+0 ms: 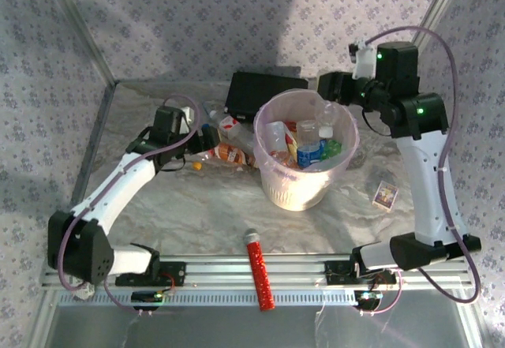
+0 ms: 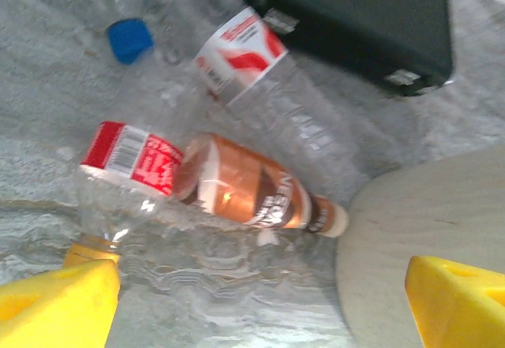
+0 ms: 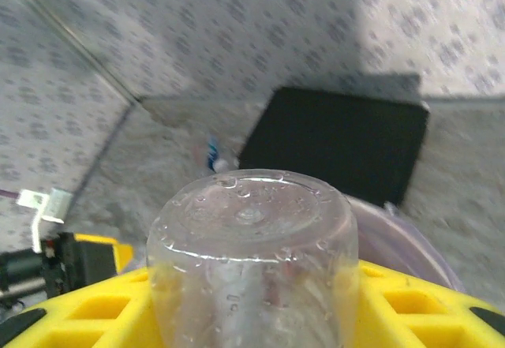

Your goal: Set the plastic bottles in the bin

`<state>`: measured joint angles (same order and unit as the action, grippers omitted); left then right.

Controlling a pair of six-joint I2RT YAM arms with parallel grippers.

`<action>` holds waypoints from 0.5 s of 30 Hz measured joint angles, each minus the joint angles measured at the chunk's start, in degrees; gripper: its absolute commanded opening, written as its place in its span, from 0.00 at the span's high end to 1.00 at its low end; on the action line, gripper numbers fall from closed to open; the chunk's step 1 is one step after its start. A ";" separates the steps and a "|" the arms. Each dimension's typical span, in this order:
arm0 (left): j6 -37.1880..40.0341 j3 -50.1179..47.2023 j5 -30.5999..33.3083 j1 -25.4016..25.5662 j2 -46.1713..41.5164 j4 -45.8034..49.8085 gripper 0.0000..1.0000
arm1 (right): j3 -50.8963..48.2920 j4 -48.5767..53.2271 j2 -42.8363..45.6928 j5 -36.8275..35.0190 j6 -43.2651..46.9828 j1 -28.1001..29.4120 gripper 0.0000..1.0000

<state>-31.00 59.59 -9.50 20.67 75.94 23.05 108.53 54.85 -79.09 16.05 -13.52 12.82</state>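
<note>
The left fingers (image 2: 55,304) hang wide apart, empty, over a brown-labelled clear plastic bottle (image 2: 252,194) lying on the desk beside the round pale-pink translucent bin (image 1: 296,190). A crooked pinch could squirt it away. Beyond, the right fingers (image 3: 410,301) clamp a clear plastic bottle (image 3: 252,261) by the far rim. Released early, it may land outside.

Counts: 1 bin (image 1: 292,190), bottles inside too jumbled to tally. At least 4 plastic bottles (image 2: 245,190) lying loose. 1 clear bottle (image 3: 252,253) close-up, right wrist view. 1 black box (image 1: 256,87), 1 red glitter tube (image 1: 259,273), 1 card (image 1: 385,194).
</note>
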 measured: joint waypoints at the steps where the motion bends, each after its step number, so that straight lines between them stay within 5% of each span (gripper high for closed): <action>1: 0.26 0.17 0.52 0.00 1.07 0.22 0.07 | -1.99 -0.02 0.31 -0.63 0.20 0.00 0.49; 15: 6.56 4.28 10.01 0.11 12.13 2.91 0.06 | -20.59 -2.43 0.44 -4.68 1.38 3.39 0.49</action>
<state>-24.45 63.88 0.51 20.78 88.07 25.96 87.94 52.42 -78.65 11.38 -12.14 16.21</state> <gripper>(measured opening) 0.939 0.507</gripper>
